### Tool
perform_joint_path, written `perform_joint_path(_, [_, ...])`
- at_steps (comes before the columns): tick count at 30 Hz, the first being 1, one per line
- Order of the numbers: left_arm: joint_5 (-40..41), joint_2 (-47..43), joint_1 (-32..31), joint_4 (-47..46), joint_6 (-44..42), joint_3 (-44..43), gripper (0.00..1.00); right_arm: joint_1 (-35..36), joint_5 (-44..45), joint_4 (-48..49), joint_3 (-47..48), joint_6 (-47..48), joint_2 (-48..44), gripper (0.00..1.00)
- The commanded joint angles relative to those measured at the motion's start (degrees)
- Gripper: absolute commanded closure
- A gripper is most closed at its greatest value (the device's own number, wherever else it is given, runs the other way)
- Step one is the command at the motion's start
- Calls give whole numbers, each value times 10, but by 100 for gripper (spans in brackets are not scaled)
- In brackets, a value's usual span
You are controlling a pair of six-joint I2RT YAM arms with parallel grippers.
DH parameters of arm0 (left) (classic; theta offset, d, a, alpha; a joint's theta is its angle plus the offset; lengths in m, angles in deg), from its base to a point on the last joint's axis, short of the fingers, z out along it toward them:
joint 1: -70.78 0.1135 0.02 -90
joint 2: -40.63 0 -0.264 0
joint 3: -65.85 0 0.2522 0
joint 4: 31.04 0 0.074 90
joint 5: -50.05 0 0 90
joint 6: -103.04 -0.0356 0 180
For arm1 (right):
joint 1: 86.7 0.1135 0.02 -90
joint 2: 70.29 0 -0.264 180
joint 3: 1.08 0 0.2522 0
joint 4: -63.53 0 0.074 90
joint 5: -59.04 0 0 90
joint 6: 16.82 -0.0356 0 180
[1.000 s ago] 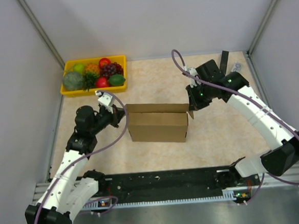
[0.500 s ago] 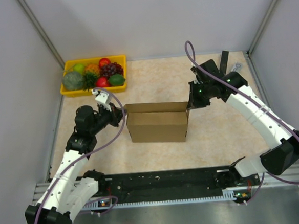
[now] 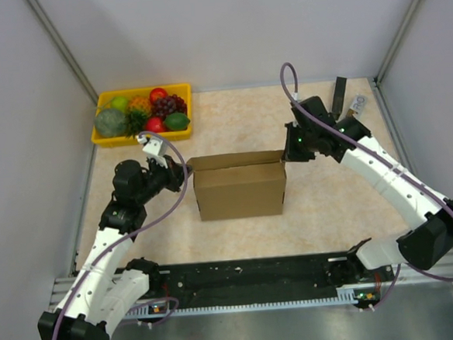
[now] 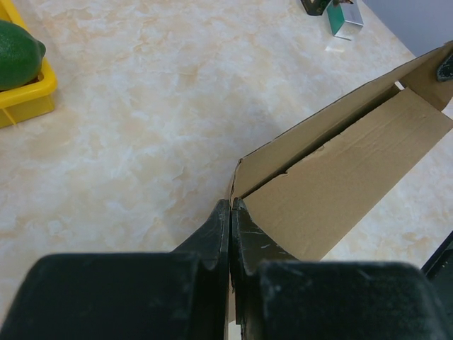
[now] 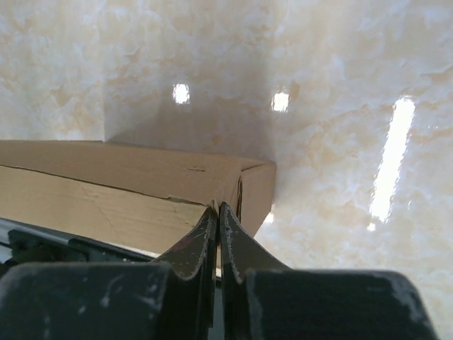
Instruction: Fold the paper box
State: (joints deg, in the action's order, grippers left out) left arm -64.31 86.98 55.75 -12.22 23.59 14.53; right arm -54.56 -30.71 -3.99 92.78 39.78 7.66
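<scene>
The paper box (image 3: 239, 188) is plain brown cardboard and stands mid-table, its top still slightly agape along the back. My left gripper (image 3: 186, 171) is at the box's upper left corner. In the left wrist view that gripper (image 4: 231, 205) is shut, with the end wall's edge of the box (image 4: 340, 177) running in between the fingertips. My right gripper (image 3: 285, 156) is at the upper right corner. Seen from the right wrist, this gripper (image 5: 218, 207) is shut on the corner edge of the box (image 5: 141, 184).
A yellow tray (image 3: 143, 138) of fruit stands at the back left; its corner, the tray (image 4: 28, 106), also shows from the left wrist. A black strip (image 3: 339, 94) and a small green and silver item (image 3: 356, 103) lie at the back right. Walls close in on both sides.
My right gripper has moved back and slightly left with the box's right corner. The box's open top panel has come down and its front face looks taller. The left arm has barely moved.
</scene>
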Motion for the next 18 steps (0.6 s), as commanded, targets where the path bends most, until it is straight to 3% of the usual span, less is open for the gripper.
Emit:
perform_joint_path(1, [-38,-7,-7,-1,23,-27,100,26,12,-2,-39,33,-15,100])
perform_joint_path(8, [-53,6,-7,22,61,-44,96,64,81,60,-95,41,-75,100])
perform_joint_path(14, [-46,9,-8,67,90,-73,100,94,124,89,-110,35,-111,100])
perform_joint_path(18, [-23,26,-16,91,155,-95,100,121,136,110,-128,18,-114,100])
